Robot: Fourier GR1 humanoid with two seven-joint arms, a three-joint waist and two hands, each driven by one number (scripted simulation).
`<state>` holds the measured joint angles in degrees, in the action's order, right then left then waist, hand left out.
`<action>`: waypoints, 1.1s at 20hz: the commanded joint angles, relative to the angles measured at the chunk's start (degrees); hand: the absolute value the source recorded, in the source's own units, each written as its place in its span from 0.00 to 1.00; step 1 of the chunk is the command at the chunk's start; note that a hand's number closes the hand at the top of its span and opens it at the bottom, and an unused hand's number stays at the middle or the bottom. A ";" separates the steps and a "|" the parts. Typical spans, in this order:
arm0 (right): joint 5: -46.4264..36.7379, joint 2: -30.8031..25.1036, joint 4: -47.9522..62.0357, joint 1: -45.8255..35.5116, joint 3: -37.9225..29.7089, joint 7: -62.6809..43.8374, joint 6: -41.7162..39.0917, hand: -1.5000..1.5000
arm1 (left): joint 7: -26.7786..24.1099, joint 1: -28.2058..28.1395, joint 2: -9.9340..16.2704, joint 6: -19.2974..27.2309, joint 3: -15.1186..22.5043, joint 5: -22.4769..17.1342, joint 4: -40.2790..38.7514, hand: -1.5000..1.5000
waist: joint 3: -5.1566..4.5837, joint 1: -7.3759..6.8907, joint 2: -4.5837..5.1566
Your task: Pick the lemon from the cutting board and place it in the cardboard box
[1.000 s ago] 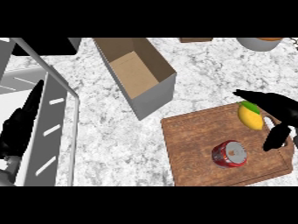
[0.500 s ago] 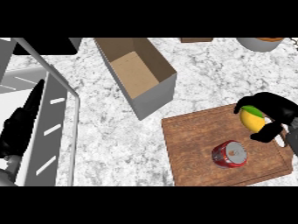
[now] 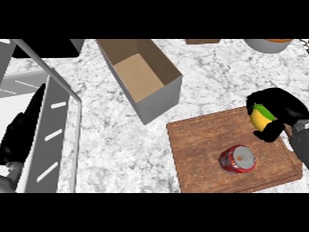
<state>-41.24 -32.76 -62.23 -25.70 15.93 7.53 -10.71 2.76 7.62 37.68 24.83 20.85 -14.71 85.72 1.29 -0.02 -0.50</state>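
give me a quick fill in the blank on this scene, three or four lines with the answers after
1. The right hand is curled round the ____.
2. The red can stands on the ____ board.
3. The cardboard box lies open and holds ____.
4. The left hand shows at the view's ____ edge, away from the cutting board.

Missing words: lemon; cutting; nothing; left

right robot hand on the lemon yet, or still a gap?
Touching. The head view shows the right robot hand with its black fingers and thumb curled round the lemon, only a yellow-green strip showing between them, at the cutting board edge.
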 commanded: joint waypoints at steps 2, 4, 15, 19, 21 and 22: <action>-4.17 4.31 -1.98 1.30 -1.86 -17.90 4.92 1.00 | -1.99 -4.53 -2.63 0.80 0.54 -0.86 -0.37 0.50 | -1.42 0.15 0.09; -6.40 7.59 -2.54 0.27 -2.19 -25.80 7.21 1.00 | -1.42 -4.47 -1.86 0.23 0.40 -1.77 0.64 0.50 | -1.40 -0.34 0.12; -6.74 7.67 -27.23 2.69 -3.49 -35.86 1.71 1.00 | -1.12 -3.37 -2.89 1.93 1.25 -1.83 -0.82 0.50 | -1.34 0.84 0.14; -1.98 14.85 -33.04 -0.59 -5.53 -33.79 8.15 1.00 | -0.70 -3.59 -1.90 2.75 2.26 -1.88 1.88 0.50 | -1.24 0.25 -0.03; 1.86 15.09 -35.45 -4.51 -6.97 -33.09 4.79 1.00 | -0.99 -3.05 -3.45 2.77 2.96 -1.91 -0.40 0.50 | -1.31 0.29 0.21; 2.57 15.58 -36.69 -2.85 -6.69 -32.36 4.99 1.00 | -1.27 -3.83 -1.36 1.32 2.01 -2.58 0.88 0.50 | -1.29 0.00 0.20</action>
<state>-43.29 -18.83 -93.67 -27.34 11.06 -26.83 -5.35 2.31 7.40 38.65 26.16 22.10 -16.96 86.15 0.99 0.45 -0.52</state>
